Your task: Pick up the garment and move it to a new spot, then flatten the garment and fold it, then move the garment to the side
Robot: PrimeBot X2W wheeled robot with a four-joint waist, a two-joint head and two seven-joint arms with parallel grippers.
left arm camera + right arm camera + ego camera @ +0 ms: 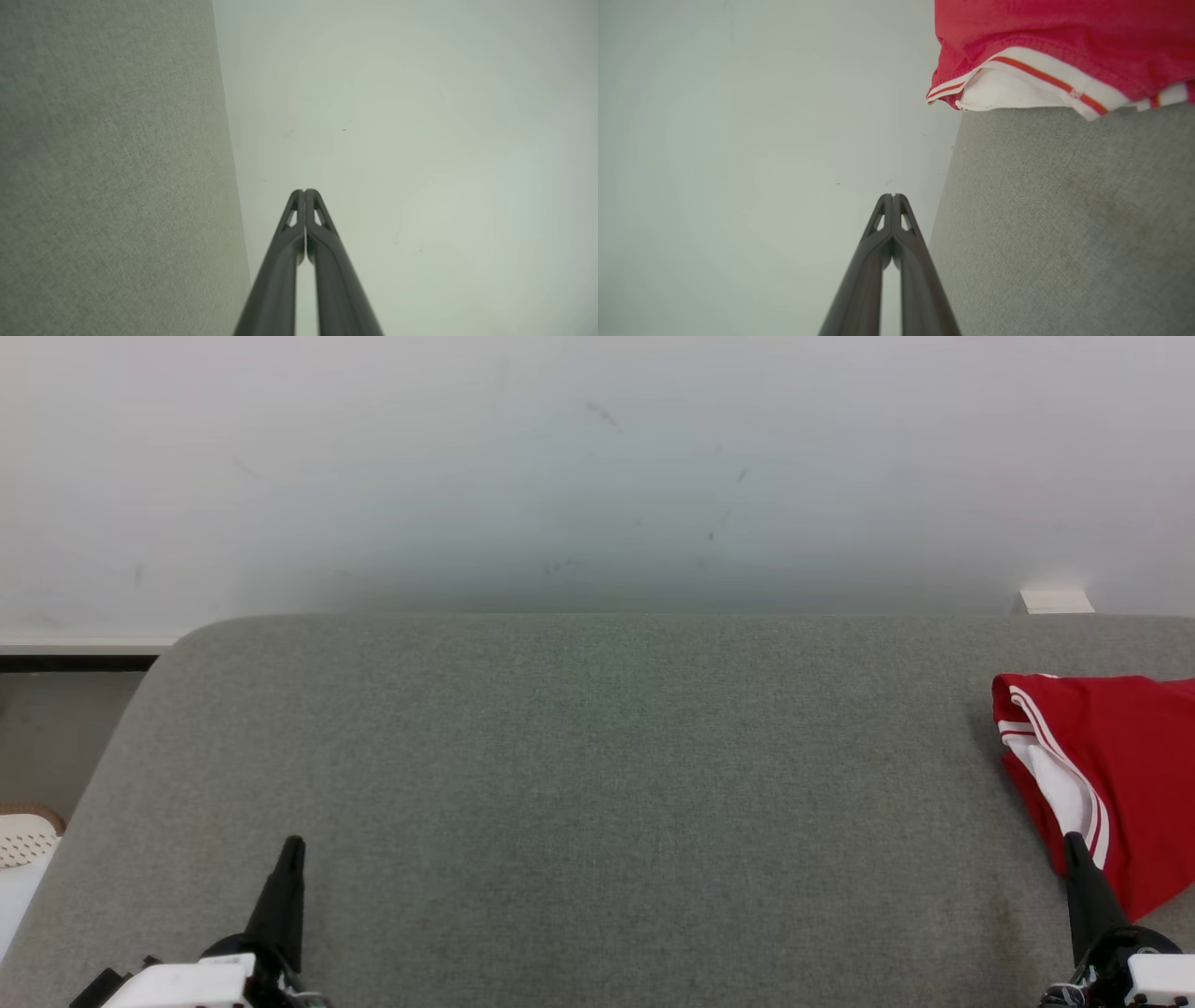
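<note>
Garment (1055, 42) in right wrist view, cushion (112, 186) in left

Before you is a grey padded surface (597, 784) covered in woven cloth. It is matt, with a fine, slightly rough grain that you can see plainly in both wrist views. The garment (1130, 747) is soft red cloth, matt and finely knit, with white banded trim and a plain white cloth panel at its edge. The left gripper (292, 847) and right gripper (1074, 842) are dark and smooth with a dull satin sheen. They are probably moulded plastic, though you can't be sure from these views. The wrist housings (187, 985) are white, smooth and lightly glossy. The wall (597, 457) behind is pale, matt and smooth, with a few dark scuffs.
</note>
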